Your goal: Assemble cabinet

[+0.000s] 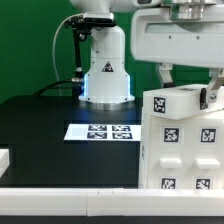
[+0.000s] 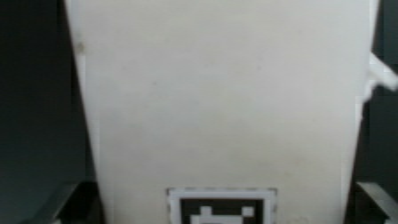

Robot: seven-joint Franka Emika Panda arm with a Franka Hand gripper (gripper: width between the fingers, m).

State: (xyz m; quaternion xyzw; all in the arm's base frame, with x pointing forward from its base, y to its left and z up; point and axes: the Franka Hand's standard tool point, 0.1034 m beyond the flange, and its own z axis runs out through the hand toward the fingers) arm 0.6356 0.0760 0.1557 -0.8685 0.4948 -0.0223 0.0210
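The cabinet (image 1: pixel 182 140) is a tall white box with square black-and-white tags on its front, standing at the exterior view's right on the black table. My gripper (image 1: pixel 188 90) comes down from above, one finger on each side of the box's top. In the wrist view the cabinet's separate top piece fills the space between the two dark fingers (image 2: pixel 79 200), which lie against its sides, and one tag shows near the fingertips. The gripper (image 2: pixel 222 205) is shut on the top piece. The cabinet's lower edge is hidden behind the front rail.
The marker board (image 1: pixel 100 131) lies flat mid-table, in front of the robot's white base (image 1: pixel 105 70). A white rail (image 1: pixel 70 205) runs along the front edge. A small white piece (image 1: pixel 4 158) sits at the exterior view's far left.
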